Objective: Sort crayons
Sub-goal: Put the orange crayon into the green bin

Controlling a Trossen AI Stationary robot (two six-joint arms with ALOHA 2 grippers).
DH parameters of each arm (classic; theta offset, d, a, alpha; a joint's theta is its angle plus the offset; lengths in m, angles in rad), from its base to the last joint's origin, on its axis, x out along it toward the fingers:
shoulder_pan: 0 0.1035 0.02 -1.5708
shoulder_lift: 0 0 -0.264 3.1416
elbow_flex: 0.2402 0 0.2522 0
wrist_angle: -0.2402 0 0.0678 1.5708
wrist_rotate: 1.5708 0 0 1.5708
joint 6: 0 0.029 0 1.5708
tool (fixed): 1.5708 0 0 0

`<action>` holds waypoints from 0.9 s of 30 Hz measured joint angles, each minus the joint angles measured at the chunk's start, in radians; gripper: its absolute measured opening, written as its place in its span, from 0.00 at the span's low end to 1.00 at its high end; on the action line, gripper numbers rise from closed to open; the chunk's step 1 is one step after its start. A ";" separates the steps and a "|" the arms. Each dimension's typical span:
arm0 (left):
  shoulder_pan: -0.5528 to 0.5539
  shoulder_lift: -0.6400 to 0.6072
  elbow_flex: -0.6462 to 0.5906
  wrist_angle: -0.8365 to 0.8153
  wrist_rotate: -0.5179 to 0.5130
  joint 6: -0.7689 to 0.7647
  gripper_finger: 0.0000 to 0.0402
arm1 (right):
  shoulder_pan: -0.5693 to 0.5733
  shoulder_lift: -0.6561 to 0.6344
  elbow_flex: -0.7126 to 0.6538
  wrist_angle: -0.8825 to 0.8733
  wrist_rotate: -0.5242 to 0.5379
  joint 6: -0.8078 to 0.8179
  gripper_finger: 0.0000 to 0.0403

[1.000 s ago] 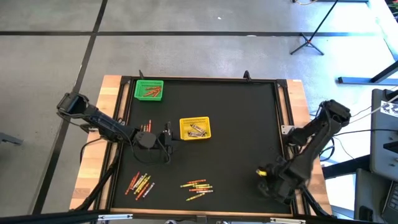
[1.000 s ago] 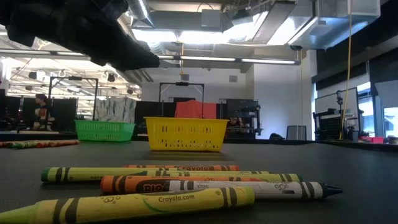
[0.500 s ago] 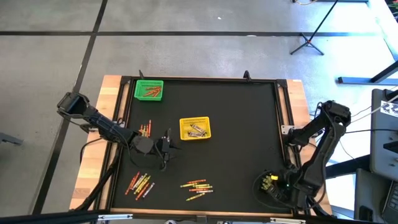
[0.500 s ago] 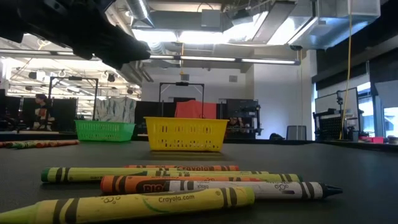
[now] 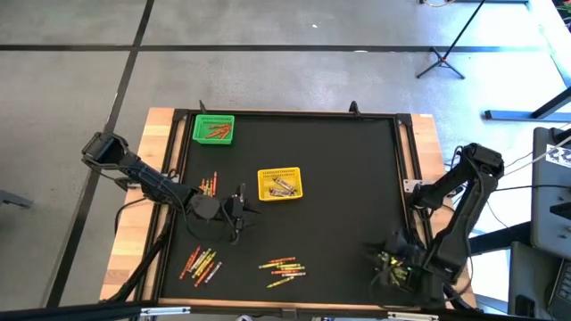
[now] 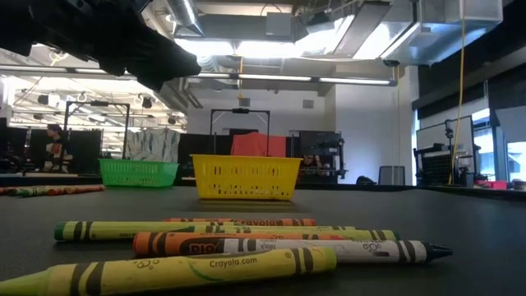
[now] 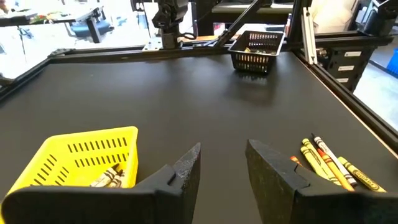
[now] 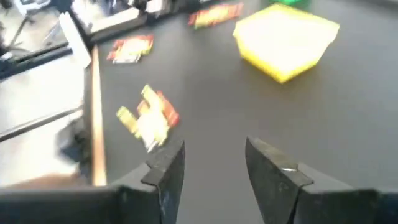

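The table has a flat black top inside a dark frame, with bare wooden strips showing along its left and right edges. A green mesh basket sits near the far left corner with reddish crayons inside. A yellow mesh basket stands near the middle, holding a few sticks. A black mesh basket sits at the near right corner. Loose crayons lie directly on the black surface in three groups: a small cluster left of the yellow basket, a fan near the front left, and a scatter at the front centre.
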 joint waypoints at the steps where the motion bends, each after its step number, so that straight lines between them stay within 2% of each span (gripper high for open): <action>1: 0.000 0.000 0.000 -0.001 0.000 -0.011 0.29 | -0.017 0.003 -0.009 0.008 0.032 -0.035 0.41; 5: 0.002 0.000 0.000 -0.016 -0.030 -0.055 0.29 | -0.116 0.022 -0.062 0.035 0.075 -0.135 0.40; 9: 0.022 -0.021 0.000 -0.030 -0.064 -0.082 0.29 | -0.243 0.023 -0.137 0.068 0.045 -0.235 0.40; 12: 0.057 -0.061 0.020 -0.135 -0.066 -0.127 0.29 | -0.341 0.023 -0.187 0.119 0.018 -0.355 0.40; 14: 0.087 -0.097 0.044 -0.266 -0.072 -0.159 0.29 | -0.417 0.021 -0.216 0.192 -0.031 -0.466 0.40; 20: 0.184 -0.157 0.163 -0.771 -0.064 -0.317 0.29 | -0.653 0.022 -0.316 0.429 -0.295 -0.852 0.40; 24: 0.223 -0.164 0.243 -1.144 -0.045 -0.495 0.28 | -0.789 0.022 -0.371 0.592 -0.434 -1.027 0.40; 27: 0.237 -0.164 0.261 -1.287 -0.046 -0.600 0.28 | -0.856 0.022 -0.418 0.687 -0.477 -1.116 0.40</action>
